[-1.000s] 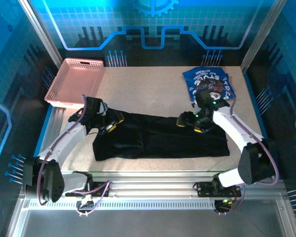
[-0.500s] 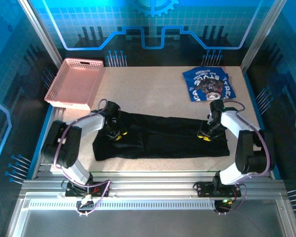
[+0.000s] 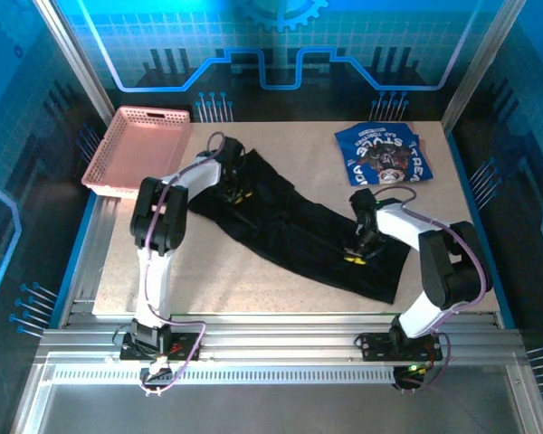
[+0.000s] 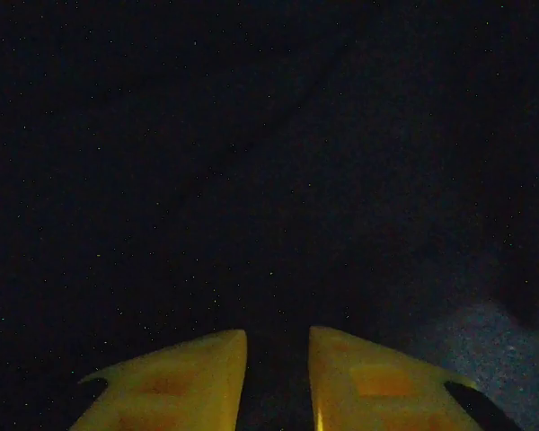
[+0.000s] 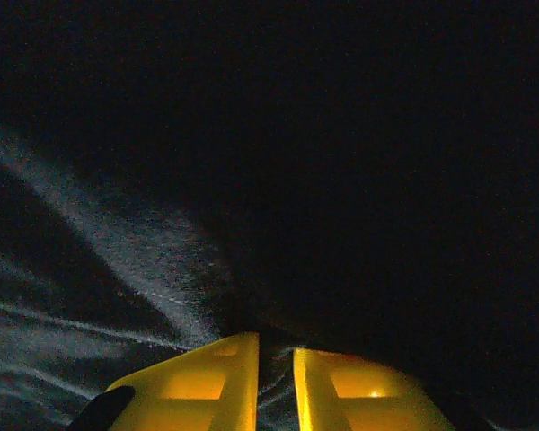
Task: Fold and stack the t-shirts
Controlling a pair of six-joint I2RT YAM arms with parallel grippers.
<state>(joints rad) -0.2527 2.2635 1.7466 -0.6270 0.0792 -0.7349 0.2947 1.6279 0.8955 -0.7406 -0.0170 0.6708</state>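
Gripping black t-shirt (image 3: 294, 231) at two spots: left gripper (image 4: 277, 334) on far-left end, right gripper (image 5: 275, 337) on near-right part. Both finger pairs nearly together, black cloth pinched in gap. Shirt lies diagonal across table (image 3: 244, 289), partly bunched. Step, my read: straightening ahead of fold. Next move needs even tension, both ends moved in sync, cloth laid flat. Blue t-shirt (image 3: 385, 158) looks folded, far right, well apart. Its white lettering too small to read.
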